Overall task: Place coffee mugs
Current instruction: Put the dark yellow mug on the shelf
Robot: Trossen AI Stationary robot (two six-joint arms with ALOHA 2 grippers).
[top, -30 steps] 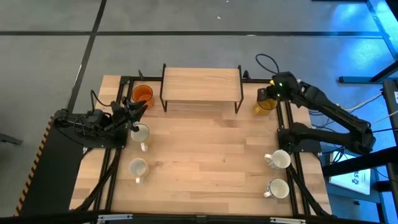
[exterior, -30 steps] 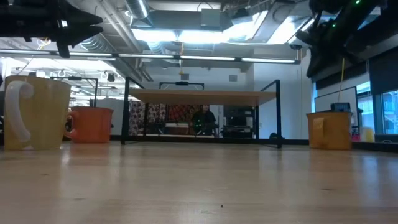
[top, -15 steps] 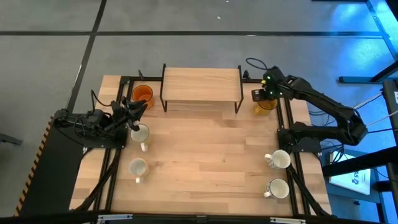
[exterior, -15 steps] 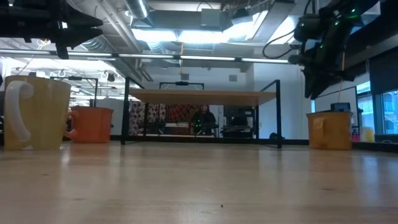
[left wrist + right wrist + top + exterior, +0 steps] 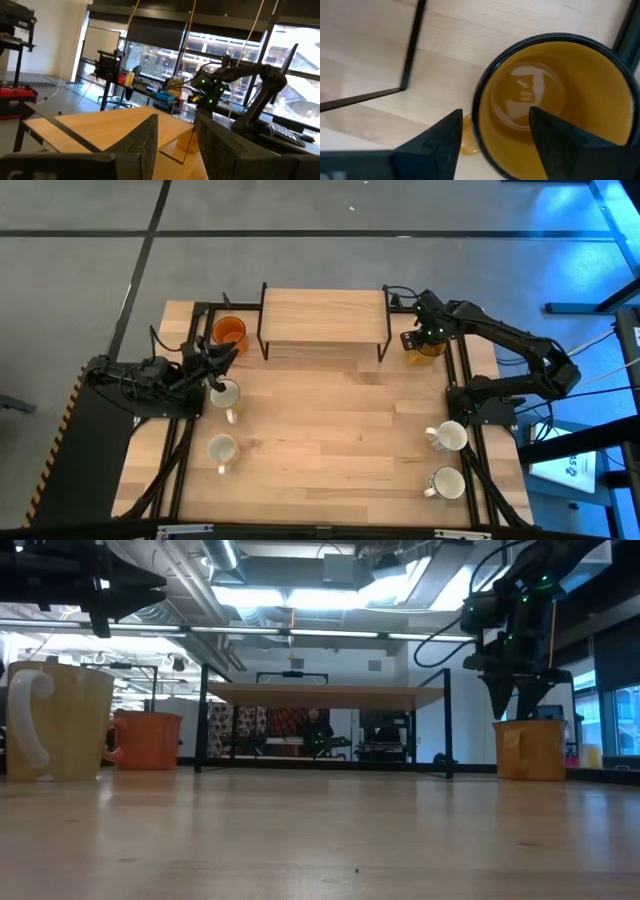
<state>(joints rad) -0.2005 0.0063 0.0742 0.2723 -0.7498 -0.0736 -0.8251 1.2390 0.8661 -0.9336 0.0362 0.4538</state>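
An amber-yellow mug (image 5: 426, 346) stands upright at the table's far right, beside the wooden shelf (image 5: 323, 314). My right gripper (image 5: 496, 113) hangs open just above it, pointing down. One finger is over the mug's hollow (image 5: 530, 100) and the other is outside its rim. The low view shows the fingertips (image 5: 521, 708) close over the mug (image 5: 530, 748). My left gripper (image 5: 227, 356) hovers open and level above a white mug (image 5: 225, 393) at the left, with nothing between its fingers (image 5: 176, 120). An orange mug (image 5: 228, 331) stands at the far left.
One more white mug (image 5: 220, 449) stands near the left edge, and two white mugs (image 5: 448, 436) (image 5: 447, 481) stand at the near right. The shelf on black legs spans the far middle. Black frame rails run along both sides. The table's middle is bare wood.
My right gripper has come down to just over the amber-yellow mug, and its fingers have opened. The mug has stayed in place.
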